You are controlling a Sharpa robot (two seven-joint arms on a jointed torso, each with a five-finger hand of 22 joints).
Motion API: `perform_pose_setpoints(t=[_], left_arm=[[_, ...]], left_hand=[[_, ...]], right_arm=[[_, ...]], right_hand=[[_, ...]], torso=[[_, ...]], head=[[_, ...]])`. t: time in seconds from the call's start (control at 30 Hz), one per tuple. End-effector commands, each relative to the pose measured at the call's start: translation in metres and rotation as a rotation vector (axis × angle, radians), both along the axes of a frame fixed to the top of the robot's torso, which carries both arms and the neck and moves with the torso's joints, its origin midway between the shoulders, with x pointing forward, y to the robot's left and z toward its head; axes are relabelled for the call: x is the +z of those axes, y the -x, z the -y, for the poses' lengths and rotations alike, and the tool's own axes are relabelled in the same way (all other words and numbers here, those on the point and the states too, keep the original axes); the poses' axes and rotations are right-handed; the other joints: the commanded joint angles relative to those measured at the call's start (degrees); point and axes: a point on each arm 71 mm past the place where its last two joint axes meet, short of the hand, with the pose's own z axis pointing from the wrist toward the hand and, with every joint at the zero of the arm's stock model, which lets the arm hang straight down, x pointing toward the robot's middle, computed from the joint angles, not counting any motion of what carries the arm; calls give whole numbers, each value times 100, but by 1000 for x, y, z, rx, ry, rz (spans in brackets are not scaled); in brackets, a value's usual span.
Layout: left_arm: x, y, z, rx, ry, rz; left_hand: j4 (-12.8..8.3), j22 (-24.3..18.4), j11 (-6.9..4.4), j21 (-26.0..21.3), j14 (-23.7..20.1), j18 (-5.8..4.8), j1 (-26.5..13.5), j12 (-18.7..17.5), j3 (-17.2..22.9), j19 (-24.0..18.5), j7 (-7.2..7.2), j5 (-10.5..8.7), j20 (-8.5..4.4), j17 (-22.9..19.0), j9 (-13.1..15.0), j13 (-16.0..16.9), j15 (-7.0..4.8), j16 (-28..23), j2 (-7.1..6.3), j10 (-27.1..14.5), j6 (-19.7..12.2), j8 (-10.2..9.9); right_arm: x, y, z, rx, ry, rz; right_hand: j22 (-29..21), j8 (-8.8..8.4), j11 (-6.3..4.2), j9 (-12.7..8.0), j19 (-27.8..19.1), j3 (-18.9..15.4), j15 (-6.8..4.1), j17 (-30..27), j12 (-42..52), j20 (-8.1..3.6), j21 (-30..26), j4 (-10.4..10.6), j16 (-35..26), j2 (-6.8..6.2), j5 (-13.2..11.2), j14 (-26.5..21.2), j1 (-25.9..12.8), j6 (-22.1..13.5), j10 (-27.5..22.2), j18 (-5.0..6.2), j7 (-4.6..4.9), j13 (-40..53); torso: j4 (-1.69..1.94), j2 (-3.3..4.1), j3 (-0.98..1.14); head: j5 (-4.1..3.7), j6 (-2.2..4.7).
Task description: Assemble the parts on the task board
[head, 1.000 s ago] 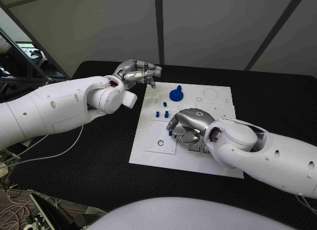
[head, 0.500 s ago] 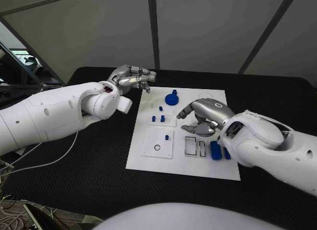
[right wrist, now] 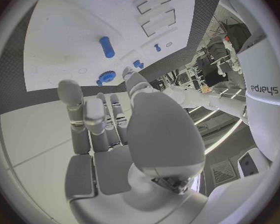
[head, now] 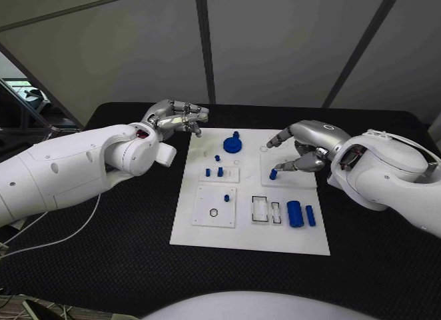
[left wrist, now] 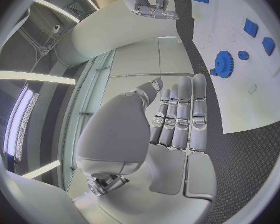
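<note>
My right hand (head: 307,148) hangs over the right side of the task board (head: 249,237), fingers loosely apart and gripping nothing — a small blue peg (head: 274,175) stands on the board just beneath the fingertips, though I cannot tell whether they touch it. My left hand (head: 174,117) is raised off the board's far left corner, over the black desk (head: 105,260), fingers curled in together (nothing between them). Near that corner sits the blue gear (head: 232,142). Small blue pegs (head: 213,172) stand in the middle left of the board, and two blue blocks (head: 300,215) lie side by side at its near right.
</note>
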Motion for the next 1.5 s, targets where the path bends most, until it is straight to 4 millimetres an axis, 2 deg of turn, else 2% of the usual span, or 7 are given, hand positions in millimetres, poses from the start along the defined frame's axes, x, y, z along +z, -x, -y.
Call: perform_pose_setpoints(t=[0.03, 0.3, 0.5, 0.67, 0.87, 0.93, 1.5], left_arm=[[2, 0, 2, -15, 4, 5], [2, 0, 2, -15, 4, 6], [2, 0, 2, -15, 4, 7], [2, 0, 1, -15, 4, 8], [2, 0, 2, -16, 5, 8], [2, 0, 2, -15, 5, 8], [2, 0, 1, -14, 4, 8]], left_hand=[[-12, -5, -5, -21, -29, -22, 7, 24, -38, 3, 11, -8, 17, -5, -5, -5, 0, -30, 58, -35, 7, 9], [-12, -5, -5, -21, -29, -22, 7, 24, -38, 3, 11, -8, 17, -5, -5, -5, 0, -30, 58, -35, 7, 9], [-12, -5, -5, -21, -29, -22, 7, 24, -38, 3, 11, -8, 17, -5, -5, -5, 0, -30, 58, -35, 7, 9], [-12, -5, -5, -21, -29, -22, 7, 24, -38, 3, 11, -8, 17, -5, -5, -5, 0, -30, 58, -35, 7, 9], [-12, -5, -5, -21, -29, -22, 7, 24, -38, 3, 11, -8, 17, -5, -5, -5, 0, -30, 58, -35, 7, 9], [-12, -5, -5, -21, -29, -22, 7, 24, -38, 3, 11, -8, 17, -5, -5, -5, 0, -30, 58, -35, 7, 9], [-12, -5, -5, -21, -29, -22, 7, 24, -38, 3, 11, -8, 17, -5, -5, -5, 0, -30, 58, -35, 7, 9]], right_arm=[[-8, -1, -2, 30, 107, -65], [-16, -4, -5, 35, 176, -94], [-20, -8, -6, 10, 190, -68], [-22, -11, -7, 3, 193, -57], [-29, -10, -11, 20, 211, -78], [-32, -9, -12, 25, 216, -84], [-37, -9, -15, 41, 229, -101]], right_hand=[[-22, 22, -13, 13, -10, -94, 10, -37, 150, 8, -42, 254, 22, -27, -58, -41, 174, -46, -98, 89, -15, -26], [-30, 71, -78, 33, 32, -96, -41, -43, 446, -32, -47, 387, 70, 73, -100, -3, 302, 19, 102, 93, 17, -17], [20, 127, -155, 51, 118, -15, -114, -53, 632, -99, -12, 289, 91, 249, -107, 62, 381, 135, 340, 80, 126, -46], [36, 162, -176, 61, 156, 22, -137, -56, 669, -118, -1, 227, 95, 311, -91, 95, 395, 222, 408, 73, 173, -82], [444, 302, -287, 108, 422, 191, -231, 214, 758, -187, 270, 140, 286, 456, -94, 304, 386, 693, 994, -5, 304, -128], [543, 315, -305, 110, 483, 259, -244, 289, 722, -204, 337, 140, 334, 477, -108, 352, 387, 780, 1133, -24, 302, -144], [811, 223, -360, 56, 644, 775, -279, 379, 218, -249, 516, 136, 361, 381, -211, 438, 316, 1085, 1763, -74, 293, -160]], torso=[[13, 9, 5], [14, 5, 0], [4, 5, 3], [9, 2, 1], [3, 1, 3], [0, 2, 4], [6, 3, 0]], head=[[-12, -11], [-12, -36], [-11, -38], [-17, -38], [2, -61], [5, -64], [4, -91]])
